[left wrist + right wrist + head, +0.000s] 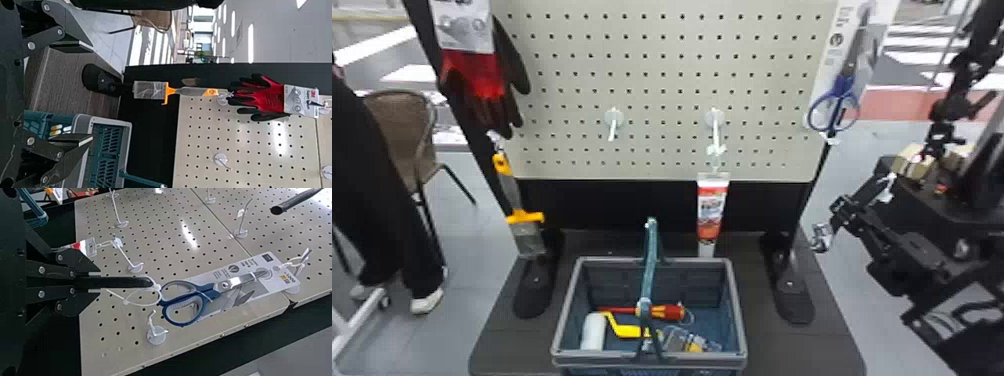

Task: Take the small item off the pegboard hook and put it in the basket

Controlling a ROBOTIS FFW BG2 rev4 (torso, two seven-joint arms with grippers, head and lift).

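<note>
The black item [127, 282] is held in the closed right pincer [96, 282], off its hook, long axis tilted, beside the pegboard [664, 100]. Lower leftward carrying to the basket [592, 356] seems needed; the left pincer [92, 94] is partly open.

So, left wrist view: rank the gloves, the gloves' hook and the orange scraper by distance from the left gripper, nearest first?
From the left gripper:
1. Orange scraper, left side, lowest.
2. Gloves, left side, above it.
3. Gloves' hook, left side, highest.
</note>
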